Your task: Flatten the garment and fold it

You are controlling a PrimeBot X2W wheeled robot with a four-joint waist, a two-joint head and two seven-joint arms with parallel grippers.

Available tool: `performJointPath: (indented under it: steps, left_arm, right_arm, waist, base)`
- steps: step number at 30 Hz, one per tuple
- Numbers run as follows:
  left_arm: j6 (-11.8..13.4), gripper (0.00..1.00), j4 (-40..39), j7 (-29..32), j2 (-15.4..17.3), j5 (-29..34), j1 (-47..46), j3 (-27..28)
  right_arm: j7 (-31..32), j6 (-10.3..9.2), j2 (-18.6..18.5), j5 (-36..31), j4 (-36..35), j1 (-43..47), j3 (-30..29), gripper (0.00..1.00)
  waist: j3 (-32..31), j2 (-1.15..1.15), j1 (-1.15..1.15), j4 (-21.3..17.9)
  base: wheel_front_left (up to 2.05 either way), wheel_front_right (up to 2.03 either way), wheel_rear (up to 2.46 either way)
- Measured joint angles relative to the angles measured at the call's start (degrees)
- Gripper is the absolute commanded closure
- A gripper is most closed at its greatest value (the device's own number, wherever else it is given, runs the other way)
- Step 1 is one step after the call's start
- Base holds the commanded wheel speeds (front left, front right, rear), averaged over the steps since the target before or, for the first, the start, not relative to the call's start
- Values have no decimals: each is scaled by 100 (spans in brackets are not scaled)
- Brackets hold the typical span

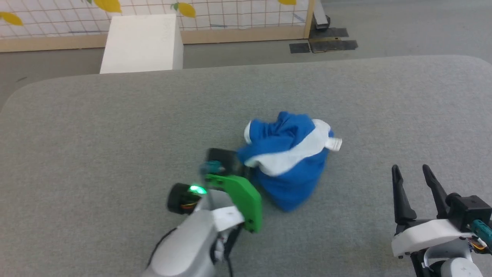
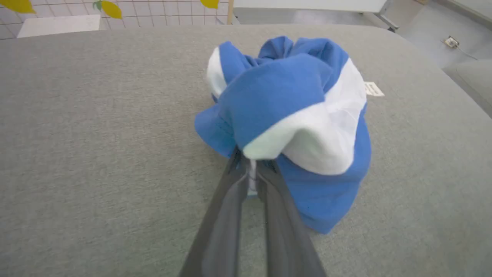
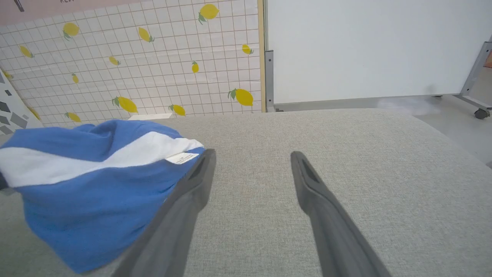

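Left gripper, jaws clamped on near fold of garment; right gripper, jaws apart, beside garment; risk: bunched layers lift as one lump.

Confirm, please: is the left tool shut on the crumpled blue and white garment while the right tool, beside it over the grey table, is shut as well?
Not quite. The right tool is open, its jaws standing wide apart over the grey table, as the right wrist view shows. The left tool is shut on the crumpled blue and white garment.
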Motion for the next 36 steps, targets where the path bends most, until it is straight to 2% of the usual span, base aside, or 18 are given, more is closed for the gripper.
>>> performJointPath:
  steps: [3,7,12,15,16,18,20,23,27,28,31,36]
  left_arm:
    - [259,100,-368,-410,213,-100,272,419]
    - [613,100,-788,-553,655,-276,679,871]
    - [1080,100,-1092,-69,1172,-388,1227,1189]
    - [1220,100,-1123,500,1370,-588,1516,1218]
    - [1216,95,-1144,611,1395,-651,1573,1216]
    - [1212,0,-1263,688,1414,-727,1667,1230]
    - [1188,0,-1388,570,1435,-711,1675,1237]
    - [1093,0,-1655,-125,1404,-694,1702,1434]
    - [880,0,-1866,-1229,1368,-658,1886,1713]
    - [820,0,-1907,-1916,1355,-560,2054,1937]
    - [717,0,-2013,-2106,1270,-347,2109,2198]
    - [303,0,-2553,-2131,739,472,2137,2929]
  right_arm:
    - [-35,0,0,24,9,0,-18,0]
    - [-41,0,0,52,15,1,-55,0]
    - [-42,0,1,85,20,0,-47,0]
    - [-47,0,0,99,37,0,-42,0]
    - [-48,0,1,99,40,0,-35,0]
    - [-48,0,1,99,42,-1,-21,0]
    - [-48,0,1,99,42,-1,-19,0]
    - [-47,0,1,99,32,-2,-16,0]
    - [-47,0,0,100,-64,-3,18,0]
    - [-38,0,0,100,-176,-3,56,0]
    - [22,0,0,101,-297,-4,154,0]
    - [421,0,-1,216,-375,-115,575,0]
  waist:
    - [-28,0,0,89]
    - [-60,0,0,216]
    - [-79,0,0,344]
    - [-64,0,0,394]
    - [-56,-1,0,402]
    - [-40,0,0,417]
    - [-32,0,0,428]
    - [-33,0,0,457]
    - [-59,0,0,505]
    - [-79,0,0,566]
    - [-86,0,0,646]
    - [-35,0,0,772]
  base:
    - [0,0,0]
    - [0,0,0]
    - [0,0,0]
    - [0,0,0]
    - [0,0,0]
    - [0,0,0]
    - [0,0,0]
    - [0,0,0]
    - [0,0,0]
    - [0,0,0]
    - [0,0,0]
    - [0,0,0]
